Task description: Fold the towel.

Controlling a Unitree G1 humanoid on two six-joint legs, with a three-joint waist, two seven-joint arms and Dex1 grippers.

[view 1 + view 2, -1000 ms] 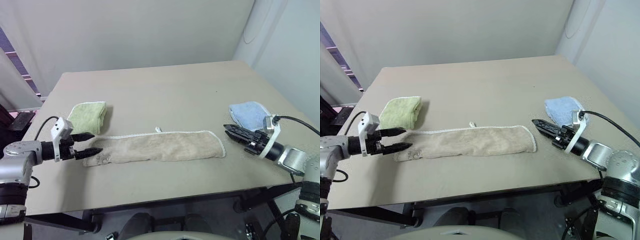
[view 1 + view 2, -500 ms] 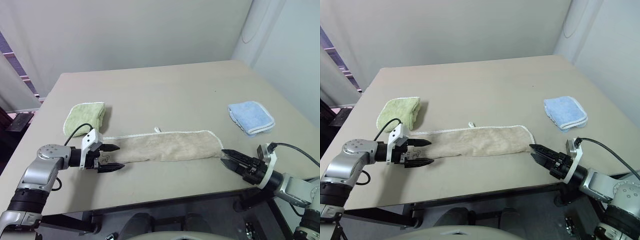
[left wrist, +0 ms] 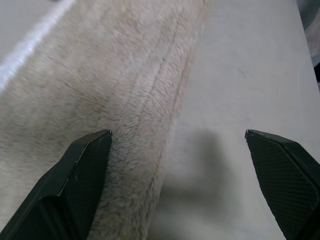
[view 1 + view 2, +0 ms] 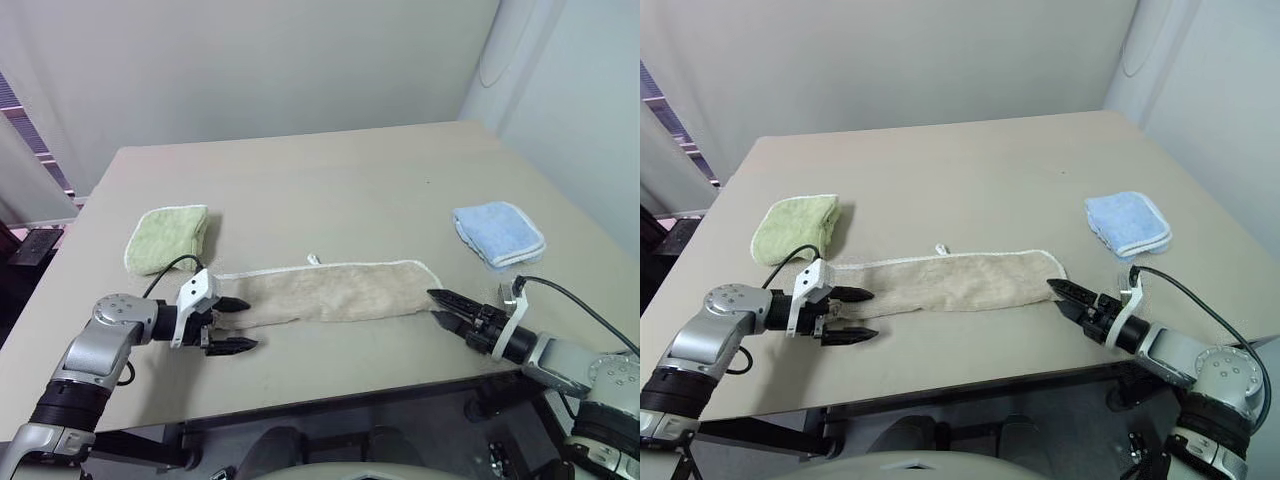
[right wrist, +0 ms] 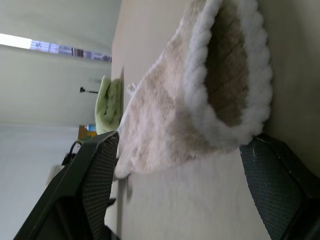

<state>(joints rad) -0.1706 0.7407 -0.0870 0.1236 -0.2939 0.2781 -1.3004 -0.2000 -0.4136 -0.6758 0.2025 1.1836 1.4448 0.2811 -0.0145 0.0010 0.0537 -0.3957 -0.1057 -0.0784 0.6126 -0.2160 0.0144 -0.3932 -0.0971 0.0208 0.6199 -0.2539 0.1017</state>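
The towel [image 4: 335,292] lies as a long beige strip with white corded edging across the front of the table. My left gripper [image 4: 245,324] is open at the strip's left end. In the left wrist view one of its fingers [image 3: 80,175] rests over the pile and the other sits on bare table past the towel's [image 3: 100,75] near edge. My right gripper [image 4: 436,305] is open at the right end. Its fingers [image 5: 100,165] stand either side of the towel's rolled, corded end [image 5: 200,100], close to it.
A folded light-green towel [image 4: 168,238] lies behind the left gripper, and a folded light-blue towel [image 4: 498,234] sits behind the right one. The table [image 4: 330,180] has its front edge on the near side of both hands, and bare room stretches toward the back wall.
The left gripper slid in along the strip's left end and dropped lower. The right gripper came down from beside the blue towel to the strip's right end. Both stayed open.
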